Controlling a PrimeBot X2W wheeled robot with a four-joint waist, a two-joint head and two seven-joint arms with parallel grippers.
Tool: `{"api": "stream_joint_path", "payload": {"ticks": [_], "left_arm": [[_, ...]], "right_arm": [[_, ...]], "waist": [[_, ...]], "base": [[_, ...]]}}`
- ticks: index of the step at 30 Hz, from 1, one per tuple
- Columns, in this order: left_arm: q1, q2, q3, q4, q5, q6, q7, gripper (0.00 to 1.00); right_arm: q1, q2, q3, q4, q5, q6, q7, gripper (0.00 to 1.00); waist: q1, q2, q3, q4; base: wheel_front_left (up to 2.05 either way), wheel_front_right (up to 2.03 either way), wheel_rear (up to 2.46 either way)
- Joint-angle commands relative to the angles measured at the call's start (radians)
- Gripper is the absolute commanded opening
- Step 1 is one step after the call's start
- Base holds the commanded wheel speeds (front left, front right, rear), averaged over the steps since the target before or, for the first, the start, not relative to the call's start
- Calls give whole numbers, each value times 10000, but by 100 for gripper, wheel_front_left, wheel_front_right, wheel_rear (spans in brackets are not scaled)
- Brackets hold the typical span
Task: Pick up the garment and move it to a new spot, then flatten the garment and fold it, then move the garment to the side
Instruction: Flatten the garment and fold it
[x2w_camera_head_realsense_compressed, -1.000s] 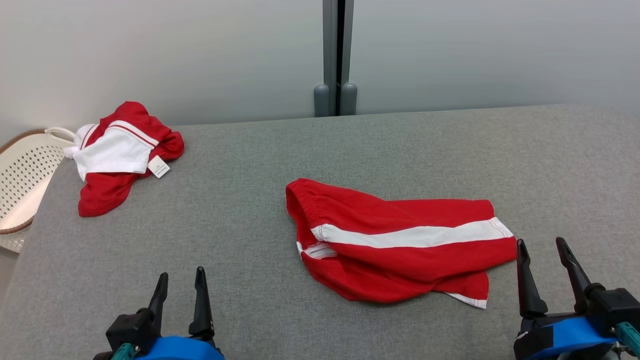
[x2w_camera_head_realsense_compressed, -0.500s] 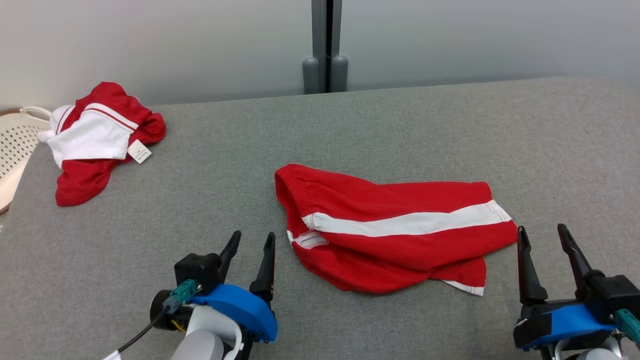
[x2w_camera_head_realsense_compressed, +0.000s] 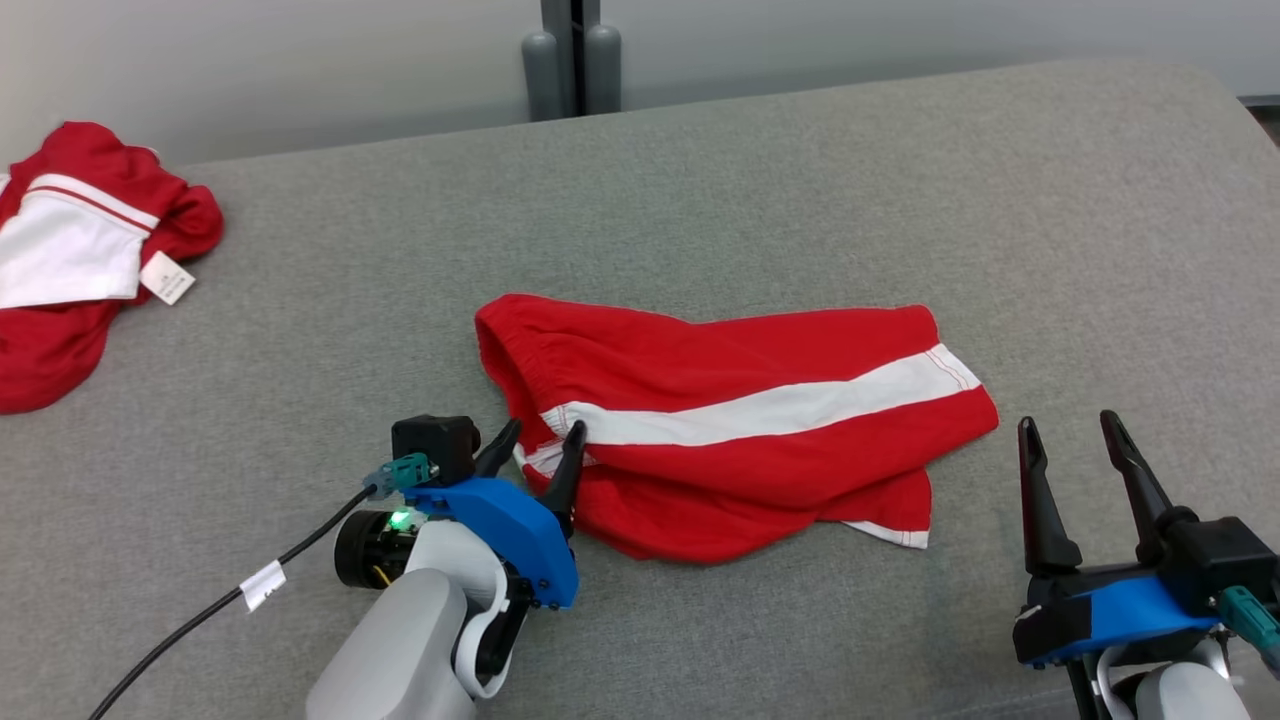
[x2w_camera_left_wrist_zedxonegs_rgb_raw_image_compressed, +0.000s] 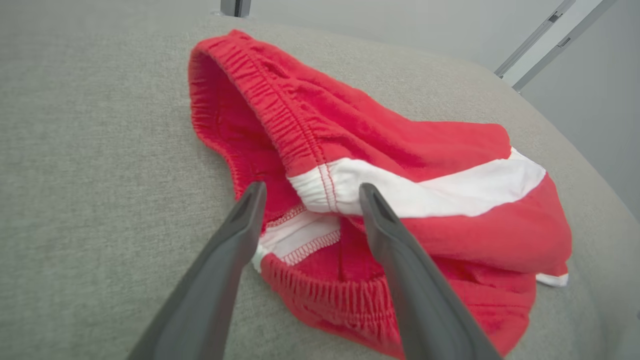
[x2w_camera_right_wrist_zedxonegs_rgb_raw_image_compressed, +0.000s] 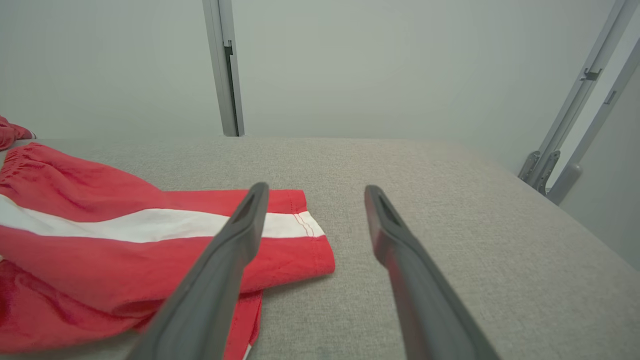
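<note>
Far left on the grey fabric-covered surface: a second red-and-white garment, crumpled, with a small white tag at its right edge, print too small to read. Beyond the far edge: a pale plain wall and a grey upright post with two rounded feet. Left of centre, near side: left gripper, fingers spread wide, tips straddling the elastic waistband end of the red shorts at the start of the white stripe; nothing pinched, contact with the cloth unclear. Centre: the shorts, loosely folded flat on the surface, waistband to the left, hems to the right, with a white stripe along the length and no readable label. Near right: right gripper, fingers likewise wide apart, holding nothing, just right of the hem end.
</note>
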Motion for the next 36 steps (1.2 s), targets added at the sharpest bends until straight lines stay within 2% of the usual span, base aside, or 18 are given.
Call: {"api": "stream_joint_path", "payload": {"ticks": [1,10,13,14,15,16,17,18,25,30,36], "left_arm": [[-277,8,-23,279,-123,113,-2,100],[-794,13,-476,920,-1132,-92,-118,100],[-937,6,-709,942,-1410,-165,-276,49],[-985,11,-772,926,-1508,-178,-348,45],[-1035,11,-841,930,-1581,-171,-435,32],[-1085,5,-917,942,-1621,-175,-528,15],[-1123,6,-973,963,-1685,-178,-591,3],[-1159,11,-1051,963,-1727,-183,-654,0],[-1102,9,-1485,816,-1913,-203,-971,0],[-783,15,-1650,575,-2028,-98,-1185,0],[-686,11,-1921,295,-2122,-16,-1210,0]], "right_arm": [[-150,-34,-7,-40,45,1,-56,100],[-302,-31,-41,-31,91,1,-56,100],[-360,-33,-43,-32,117,1,-56,100],[-365,-33,-55,-30,124,1,-56,100],[-378,-31,-64,-27,123,1,-56,100],[-403,-31,-75,-16,125,1,-56,100],[-441,-33,-89,11,115,1,-56,100],[-486,-33,-108,45,96,1,-56,100],[-1164,-33,-457,1020,-649,1,-56,100],[-2546,-146,-843,2787,-1779,1,582,100],[-4143,-711,-775,4938,-2266,1,1710,100]], "waist": [[-2,-1,89,-91],[-2,-1,335,-319],[-2,-1,381,-339],[-2,-1,388,-339],[-2,-1,395,-338],[-2,-1,403,-334],[-2,-1,407,-327],[-2,-1,408,-316],[-2,-1,422,-119],[-2,-1,450,224],[-2,-1,618,672]], "base": [[0,0,0],[0,0,0],[0,0,0],[0,0,0],[0,0,0],[0,0,0],[0,0,0],[0,0,0],[0,0,0],[0,0,0],[0,0,0]]}}
